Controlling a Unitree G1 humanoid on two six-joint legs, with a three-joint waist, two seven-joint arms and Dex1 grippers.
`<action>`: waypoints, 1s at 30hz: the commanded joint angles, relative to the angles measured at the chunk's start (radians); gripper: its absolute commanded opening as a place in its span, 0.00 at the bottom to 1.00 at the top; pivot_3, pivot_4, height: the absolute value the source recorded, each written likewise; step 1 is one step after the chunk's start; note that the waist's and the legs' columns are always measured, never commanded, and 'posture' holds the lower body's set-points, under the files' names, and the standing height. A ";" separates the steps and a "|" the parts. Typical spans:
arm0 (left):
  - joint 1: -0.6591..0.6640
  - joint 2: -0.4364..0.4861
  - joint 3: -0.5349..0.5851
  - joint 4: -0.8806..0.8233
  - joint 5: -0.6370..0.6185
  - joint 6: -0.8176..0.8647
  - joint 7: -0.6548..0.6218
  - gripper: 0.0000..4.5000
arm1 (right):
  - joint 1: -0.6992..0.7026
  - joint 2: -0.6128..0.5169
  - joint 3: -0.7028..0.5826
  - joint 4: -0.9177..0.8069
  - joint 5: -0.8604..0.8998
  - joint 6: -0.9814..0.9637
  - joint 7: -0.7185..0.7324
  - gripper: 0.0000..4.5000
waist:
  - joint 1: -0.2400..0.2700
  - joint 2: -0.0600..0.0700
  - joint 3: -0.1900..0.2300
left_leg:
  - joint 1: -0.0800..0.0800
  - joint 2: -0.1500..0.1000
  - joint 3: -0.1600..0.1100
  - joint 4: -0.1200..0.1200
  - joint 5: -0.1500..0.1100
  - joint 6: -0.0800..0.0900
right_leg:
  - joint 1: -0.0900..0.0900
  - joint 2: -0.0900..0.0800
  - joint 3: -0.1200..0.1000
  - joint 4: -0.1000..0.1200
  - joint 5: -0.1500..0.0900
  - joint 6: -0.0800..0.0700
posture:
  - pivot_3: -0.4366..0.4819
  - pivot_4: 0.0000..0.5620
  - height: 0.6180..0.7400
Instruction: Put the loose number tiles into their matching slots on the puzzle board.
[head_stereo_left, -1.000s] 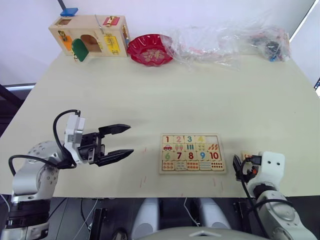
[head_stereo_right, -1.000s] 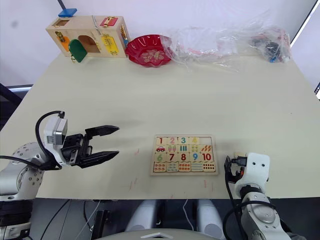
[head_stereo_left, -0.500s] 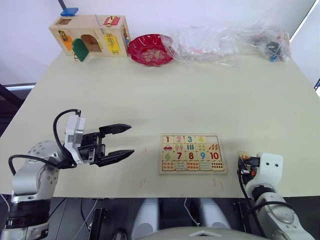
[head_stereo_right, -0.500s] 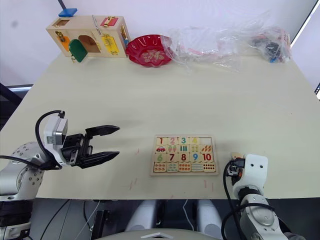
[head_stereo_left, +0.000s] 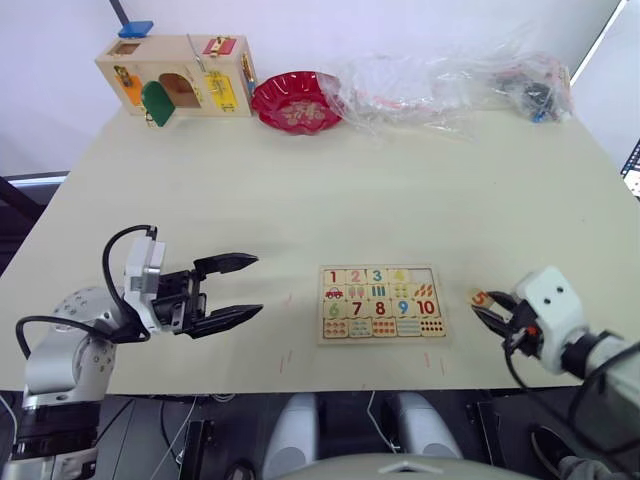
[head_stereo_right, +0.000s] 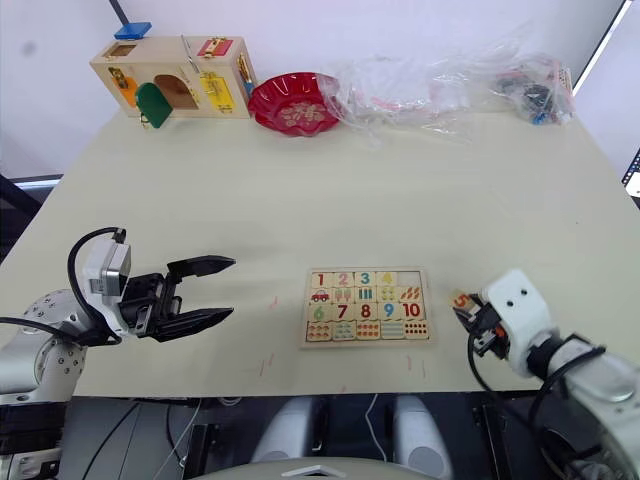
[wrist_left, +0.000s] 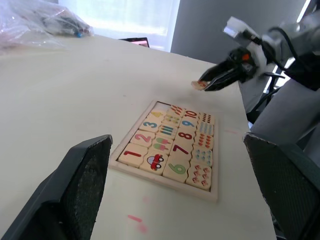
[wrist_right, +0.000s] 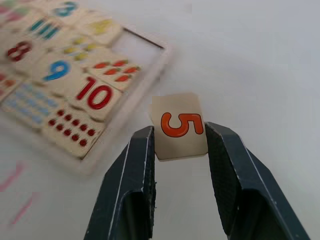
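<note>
The puzzle board lies flat near the table's front edge. Tiles 1, 2, 3 and 4 sit in its top row, and the fifth slot at the row's right end is bare. To the right of the board, my right gripper is shut on a loose number tile with an orange 5, held by its two side edges. That tile hangs just off the board's right edge. My left gripper stands open and holds nothing, well left of the board and pointing toward it.
A wooden latch box, a red bowl and crumpled clear plastic bags line the table's far edge. Bare tabletop spreads between them and the board.
My right arm has risen a little and turned, and the 5 tile now shows between its fingers beside the board. The left gripper has stayed put.
</note>
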 joint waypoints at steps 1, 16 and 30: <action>0.008 -0.002 0.016 -0.013 -0.008 -0.025 -0.008 1.00 | -0.140 -0.193 0.020 0.064 0.054 -0.012 0.200 0.21 | 0.002 0.000 0.000 | 0.000 0.000 0.000 -0.001 0.000 0.000 | 0.000 0.000 0.000 0.000 0.000 0.000 | 0.48 0.27 1.00; 0.053 0.001 0.043 -0.022 -0.019 -0.049 -0.020 1.00 | -0.983 -0.222 0.738 0.489 -0.240 -0.167 0.612 0.21 | 0.003 0.003 0.003 | -0.004 0.000 -0.001 0.000 0.000 0.000 | -0.004 -0.006 0.000 -0.001 0.001 0.001 | 0.48 0.27 1.00; 0.101 -0.009 0.070 -0.051 -0.022 -0.060 0.001 1.00 | -1.046 -0.058 0.870 0.736 -0.450 -0.338 0.755 0.21 | 0.004 0.003 0.003 | -0.006 -0.001 -0.002 0.001 0.000 0.000 | -0.005 -0.007 -0.001 0.000 0.001 0.001 | 0.48 0.27 1.00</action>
